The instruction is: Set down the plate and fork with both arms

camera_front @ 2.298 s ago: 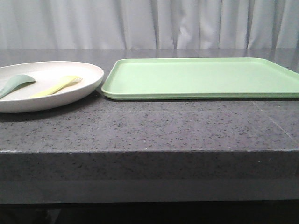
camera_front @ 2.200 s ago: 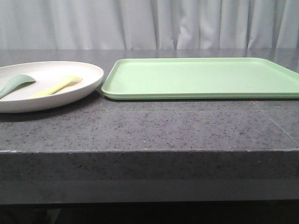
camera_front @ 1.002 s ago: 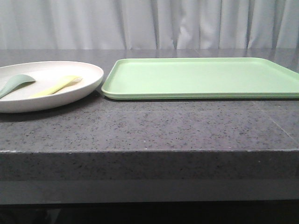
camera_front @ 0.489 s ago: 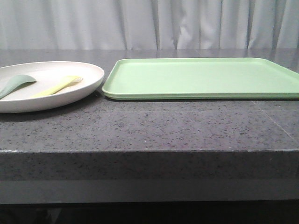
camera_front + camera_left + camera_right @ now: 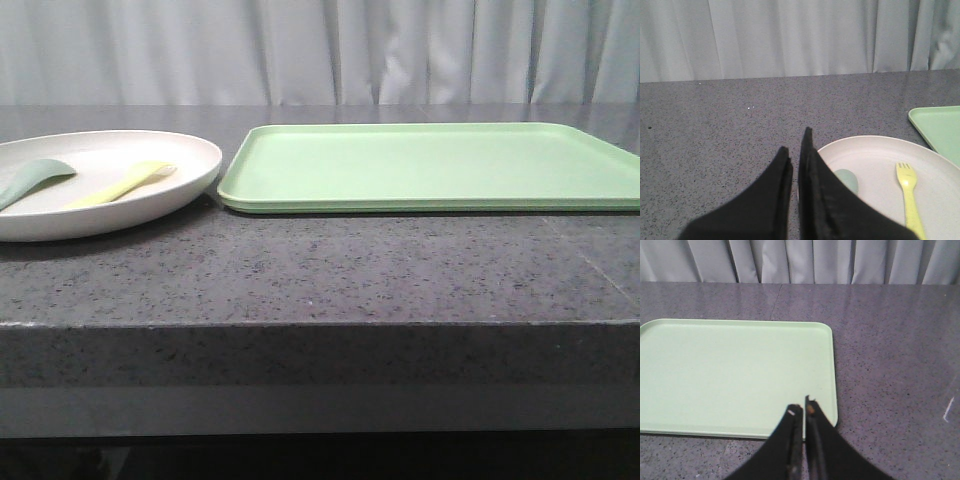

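The cream plate lies at the table's left, touching the tray's corner. On it rests the pale-yellow fork, also seen as the fork in the left wrist view with its tines pointing away. No arm shows in the front view. My left gripper is shut and empty, hovering by the plate at its left rim. My right gripper is shut and empty, above the near right corner of the green tray.
A teal-green spoon lies on the plate beside the fork, partly hidden by my left fingers in the wrist view. The big light-green tray fills the middle and right of the dark stone table. Grey curtains hang behind.
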Action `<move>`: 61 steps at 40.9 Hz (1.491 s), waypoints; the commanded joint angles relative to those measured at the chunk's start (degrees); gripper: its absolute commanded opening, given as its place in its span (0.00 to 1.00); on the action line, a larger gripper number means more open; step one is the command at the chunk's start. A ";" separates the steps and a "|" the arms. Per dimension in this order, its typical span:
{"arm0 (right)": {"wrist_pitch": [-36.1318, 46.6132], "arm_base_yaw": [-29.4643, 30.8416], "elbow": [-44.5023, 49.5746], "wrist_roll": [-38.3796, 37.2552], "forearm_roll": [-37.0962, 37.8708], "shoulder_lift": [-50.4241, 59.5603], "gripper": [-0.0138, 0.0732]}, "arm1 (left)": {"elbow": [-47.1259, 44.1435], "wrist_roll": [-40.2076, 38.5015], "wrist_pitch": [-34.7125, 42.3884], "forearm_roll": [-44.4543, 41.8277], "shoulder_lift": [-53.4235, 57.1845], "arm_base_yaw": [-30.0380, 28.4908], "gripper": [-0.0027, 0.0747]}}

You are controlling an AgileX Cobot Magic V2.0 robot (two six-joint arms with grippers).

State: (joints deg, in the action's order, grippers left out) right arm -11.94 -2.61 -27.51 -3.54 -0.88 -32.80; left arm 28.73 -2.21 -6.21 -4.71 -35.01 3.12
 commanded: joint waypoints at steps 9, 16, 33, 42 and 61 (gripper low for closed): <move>4.92 0.14 -2.01 0.36 -0.06 -0.45 0.86 | 2.15 0.10 5.46 1.02 -0.32 -0.13 0.70; 5.32 0.14 -2.01 0.36 -0.06 -0.50 0.90 | 2.26 -0.01 6.21 7.12 -0.32 -0.13 0.70; 5.26 0.14 -2.01 0.36 -0.06 -0.50 0.90 | 24.33 -0.08 -18.84 8.47 -20.02 -0.38 0.70; 5.26 0.14 -2.01 0.36 -0.06 -0.50 0.90 | 42.04 -0.08 -44.26 2.76 -34.16 -0.38 0.70; 5.26 0.14 -2.01 0.36 -0.06 -0.50 0.90 | 54.21 -0.08 -56.39 3.88 -56.30 -0.38 0.70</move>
State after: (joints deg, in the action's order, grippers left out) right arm -11.49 -2.61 -27.51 -3.54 -0.88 -32.80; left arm 80.98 -2.21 -63.65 -1.08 -91.73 3.03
